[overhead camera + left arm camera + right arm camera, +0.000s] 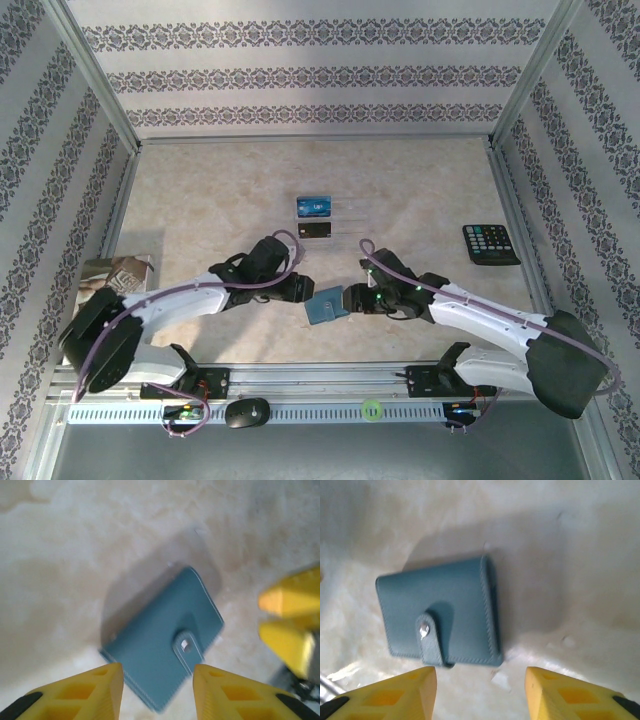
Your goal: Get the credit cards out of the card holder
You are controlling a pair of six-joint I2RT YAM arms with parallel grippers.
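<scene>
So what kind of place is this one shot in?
Probably a purpose-built robot test cell rather than a home or office. Patterned wall panels in metal framing box in a marble-look table, and the left arm and right arm sit on a perforated rail.

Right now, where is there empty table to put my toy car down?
Bare table lies left of the cards, and between them and the calculator. Crowded: near middle, left tool and right tool flank the card holder.
</scene>
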